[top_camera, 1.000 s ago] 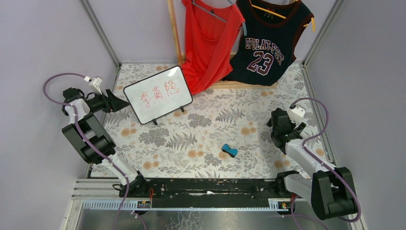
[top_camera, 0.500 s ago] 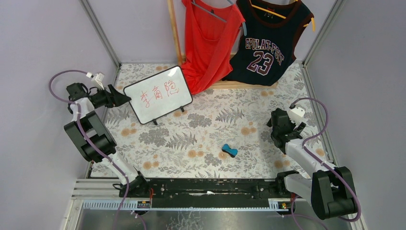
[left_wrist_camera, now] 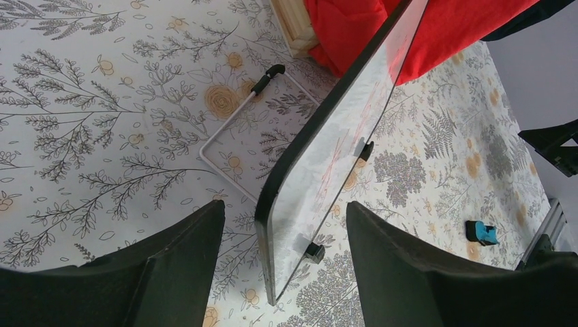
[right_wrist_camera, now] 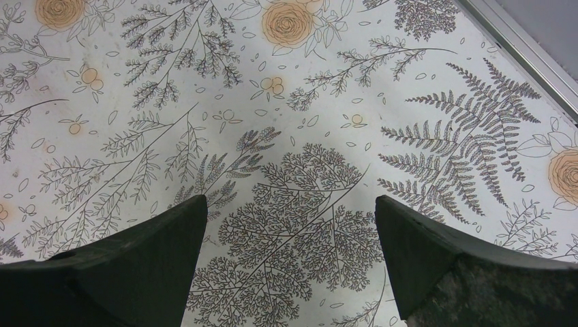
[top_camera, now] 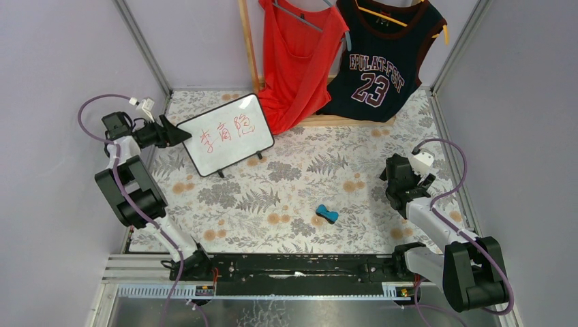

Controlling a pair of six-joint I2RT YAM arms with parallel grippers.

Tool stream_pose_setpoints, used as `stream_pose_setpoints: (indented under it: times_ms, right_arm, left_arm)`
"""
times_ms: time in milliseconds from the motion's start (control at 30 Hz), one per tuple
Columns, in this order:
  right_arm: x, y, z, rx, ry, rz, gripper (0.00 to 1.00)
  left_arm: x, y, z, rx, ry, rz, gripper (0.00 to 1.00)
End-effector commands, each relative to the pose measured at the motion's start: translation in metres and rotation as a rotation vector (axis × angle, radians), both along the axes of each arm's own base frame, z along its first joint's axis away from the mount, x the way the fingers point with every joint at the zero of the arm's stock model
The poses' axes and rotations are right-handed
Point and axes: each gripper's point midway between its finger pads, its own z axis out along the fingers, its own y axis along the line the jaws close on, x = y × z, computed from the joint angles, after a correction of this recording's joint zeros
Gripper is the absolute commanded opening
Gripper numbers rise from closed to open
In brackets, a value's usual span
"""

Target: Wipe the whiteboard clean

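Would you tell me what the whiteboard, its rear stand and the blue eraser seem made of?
The whiteboard looks like a glossy coated panel in a thin black frame, likely plastic; its face mirrors the red top. The stand appears to be bent white-coated wire with a black rubbery tip. The eraser seems blue plastic or foam; too small to tell.

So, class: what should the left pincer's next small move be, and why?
Probably close the left pincer on the whiteboard edge to steady it. In the left wrist view that black-framed edge stands between the open fingers, touching neither. The red writing is unerased, and the blue eraser lies untouched on the floral tablecloth.
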Motion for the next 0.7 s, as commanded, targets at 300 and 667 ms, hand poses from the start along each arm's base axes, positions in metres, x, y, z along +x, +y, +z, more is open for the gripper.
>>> stream_pose_setpoints:
  times_ms: [300, 667]
  right_arm:
    - [0.017, 0.001, 0.021, 0.008, -0.078, -0.004, 0.99]
    - [0.02, 0.002, 0.02, 0.005, -0.065, 0.004, 0.99]
  left_arm:
    - [0.019, 0.005, 0.001, 0.012, -0.029, 0.003, 0.62]
    - [0.025, 0.001, 0.005, 0.002, -0.057, -0.017, 0.59]
